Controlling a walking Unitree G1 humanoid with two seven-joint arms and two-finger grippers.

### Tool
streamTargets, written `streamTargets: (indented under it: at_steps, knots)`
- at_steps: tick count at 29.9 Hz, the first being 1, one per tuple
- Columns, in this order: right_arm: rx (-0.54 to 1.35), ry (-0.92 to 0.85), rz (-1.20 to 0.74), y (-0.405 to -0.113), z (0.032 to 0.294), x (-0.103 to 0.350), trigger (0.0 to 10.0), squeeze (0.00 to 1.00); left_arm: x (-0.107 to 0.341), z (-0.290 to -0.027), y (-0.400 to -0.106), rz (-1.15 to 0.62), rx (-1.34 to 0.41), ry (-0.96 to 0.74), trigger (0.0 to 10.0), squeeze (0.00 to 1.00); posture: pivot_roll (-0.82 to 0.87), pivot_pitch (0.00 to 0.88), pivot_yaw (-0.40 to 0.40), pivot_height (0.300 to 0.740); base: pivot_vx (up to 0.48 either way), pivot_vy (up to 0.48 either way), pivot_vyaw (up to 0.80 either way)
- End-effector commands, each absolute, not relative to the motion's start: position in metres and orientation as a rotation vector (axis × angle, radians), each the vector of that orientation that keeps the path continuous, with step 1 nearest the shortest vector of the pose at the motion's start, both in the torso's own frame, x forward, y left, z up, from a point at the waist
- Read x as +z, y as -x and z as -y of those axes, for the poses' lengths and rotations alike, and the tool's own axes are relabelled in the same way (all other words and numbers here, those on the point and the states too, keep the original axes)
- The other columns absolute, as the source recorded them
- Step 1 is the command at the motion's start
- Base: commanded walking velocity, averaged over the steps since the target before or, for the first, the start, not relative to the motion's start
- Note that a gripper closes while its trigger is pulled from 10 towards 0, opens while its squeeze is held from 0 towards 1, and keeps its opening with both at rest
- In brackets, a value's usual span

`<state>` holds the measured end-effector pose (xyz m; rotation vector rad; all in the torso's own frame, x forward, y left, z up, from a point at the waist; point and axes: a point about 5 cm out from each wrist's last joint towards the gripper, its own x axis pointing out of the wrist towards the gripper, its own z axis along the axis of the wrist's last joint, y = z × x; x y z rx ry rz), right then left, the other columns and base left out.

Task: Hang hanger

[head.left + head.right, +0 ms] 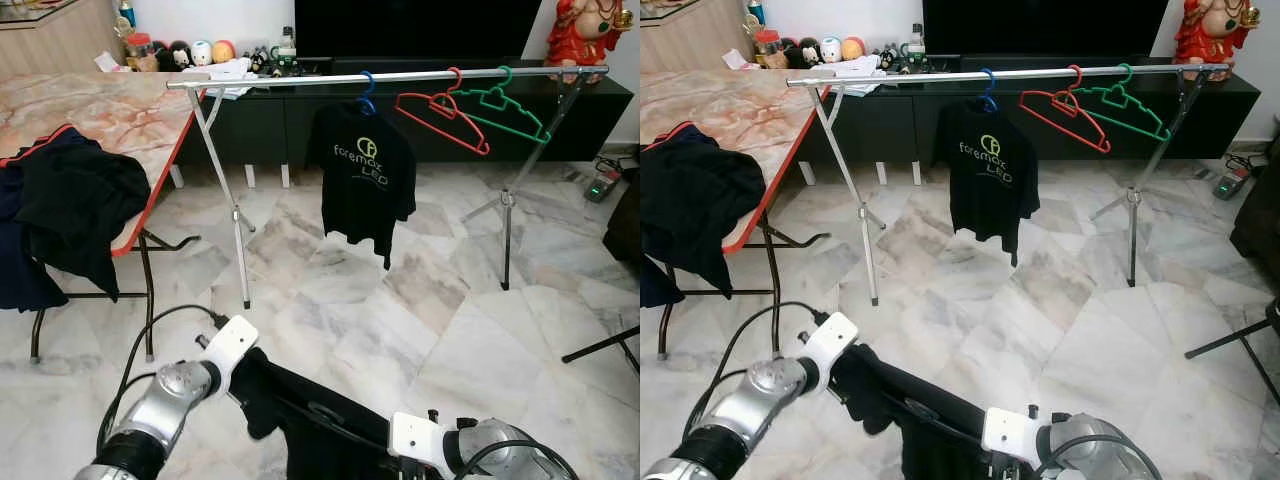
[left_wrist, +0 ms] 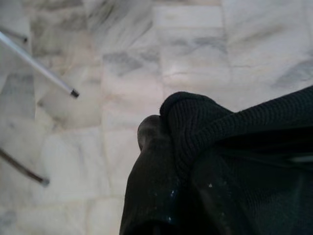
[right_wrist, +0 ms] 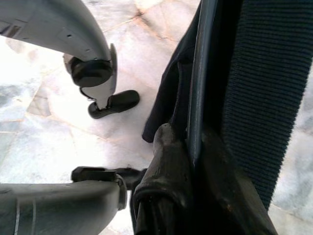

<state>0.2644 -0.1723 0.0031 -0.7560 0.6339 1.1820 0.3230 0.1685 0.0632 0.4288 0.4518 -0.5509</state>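
Note:
Low in front of me both grippers hold a black garment [image 1: 320, 435] on a dark hanger [image 3: 198, 73]. My left gripper [image 1: 262, 395] is shut on the knit collar [image 2: 195, 117], which covers one finger. My right gripper [image 3: 195, 171] is shut on the hanger's bar, with the cloth hanging beside it. Across the room stands a silver clothes rail [image 1: 400, 76]. On it hang a black printed T-shirt [image 1: 362, 180] on a blue hanger [image 1: 367, 92], an empty red hanger [image 1: 440, 115] and an empty green hanger [image 1: 500, 105].
A marble-topped folding table [image 1: 110, 110] stands at the left with dark clothes [image 1: 70, 200] draped over its edge. A black TV cabinet [image 1: 290, 125] runs behind the rail. A black stand leg [image 1: 600, 345] crosses the floor at the right.

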Motion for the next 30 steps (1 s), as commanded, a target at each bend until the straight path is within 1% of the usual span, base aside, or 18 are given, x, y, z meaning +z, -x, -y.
streamTargets:
  at_steps: [1, 2, 3, 4, 6, 8, 10, 13, 14, 15, 18, 23, 25, 27, 30]
  knots:
    - [1.163, 0.793, -0.712, -0.259, 0.182, -0.006, 0.0, 0.00, 0.076, -0.174, -0.325, -0.434, -0.561, -0.454, 0.0, 0.00, -0.02, 0.089, 0.016, 0.740, 0.000, 0.000, 0.00]
    - [1.121, 0.796, -0.705, -0.261, 0.181, -0.006, 0.0, 0.00, 0.079, -0.172, -0.323, -0.440, -0.590, -0.478, 0.0, 0.00, -0.02, 0.089, 0.016, 0.740, 0.000, 0.000, 0.00]
    - [1.121, 0.796, -0.705, -0.261, 0.181, -0.006, 0.0, 0.00, 0.079, -0.172, -0.323, -0.440, -0.590, -0.478, 0.0, 0.00, -0.02, 0.089, 0.016, 0.740, 0.000, 0.000, 0.00]
    - [1.044, 0.789, -0.673, -0.267, 0.181, -0.004, 0.0, 0.00, 0.079, -0.171, -0.321, -0.459, -0.620, -0.501, 0.0, 0.00, -0.02, 0.089, 0.016, 0.740, 0.000, 0.000, 0.00]
    - [0.961, 0.765, -0.643, -0.274, 0.181, -0.001, 0.0, 0.00, 0.078, -0.171, -0.317, -0.490, -0.651, -0.532, 0.0, 0.00, -0.02, 0.091, 0.016, 0.740, 0.000, 0.000, 0.00]
    - [0.875, 0.679, -0.592, -0.284, 0.179, 0.007, 0.0, 0.00, 0.068, -0.177, -0.313, -0.566, -0.646, -0.614, 0.0, 0.00, -0.02, 0.091, 0.018, 0.740, 0.000, 0.000, 0.00]
    - [0.858, 0.628, -0.572, -0.288, 0.177, 0.012, 0.0, 0.00, 0.063, -0.179, -0.310, -0.598, -0.640, -0.639, 0.0, 0.00, -0.02, 0.092, 0.018, 0.740, 0.000, 0.000, 0.00]
    - [0.857, 0.593, -0.568, -0.290, 0.175, 0.013, 0.0, 0.00, 0.062, -0.177, -0.307, -0.609, -0.645, -0.627, 0.0, 0.00, -0.02, 0.094, 0.017, 0.740, 0.000, 0.000, 0.00]
    - [0.874, 0.587, -0.579, -0.289, 0.174, 0.012, 0.0, 0.00, 0.067, -0.171, -0.306, -0.585, -0.664, -0.587, 0.0, 0.00, -0.02, 0.094, 0.017, 0.740, 0.000, 0.000, 0.00]
    - [0.874, 0.587, -0.579, -0.289, 0.174, 0.012, 0.0, 0.00, 0.067, -0.171, -0.306, -0.585, -0.664, -0.587, 0.0, 0.00, -0.02, 0.094, 0.017, 0.740, 0.000, 0.000, 0.00]
    - [0.960, 0.605, -0.634, -0.279, 0.170, 0.003, 0.0, 0.00, 0.080, -0.162, -0.311, -0.517, -0.664, -0.518, 0.0, 0.00, -0.02, 0.094, 0.014, 0.740, 0.000, 0.000, 0.00]
    - [0.990, 0.618, -0.669, -0.274, 0.168, -0.002, 0.0, 0.00, 0.092, -0.159, -0.316, -0.472, -0.658, -0.478, 0.0, 0.00, -0.02, 0.093, 0.013, 0.740, 0.000, 0.000, 0.00]
    - [0.995, 0.628, -0.678, -0.273, 0.167, -0.004, 0.0, 0.00, 0.099, -0.157, -0.316, -0.449, -0.663, -0.448, 0.0, 0.00, -0.02, 0.093, 0.013, 0.740, 0.000, 0.000, 0.00]
    - [0.975, 0.652, -0.687, -0.274, 0.165, -0.006, 0.0, 0.00, 0.110, -0.148, -0.315, -0.409, -0.708, -0.402, 0.0, 0.00, -0.02, 0.093, 0.013, 0.740, 0.000, 0.000, 0.00]
    - [0.964, 0.646, -0.691, -0.275, 0.163, -0.006, 0.0, 0.00, 0.115, -0.142, -0.314, -0.395, -0.740, -0.375, 0.0, 0.00, -0.01, 0.094, 0.013, 0.740, 0.000, 0.000, 0.00]
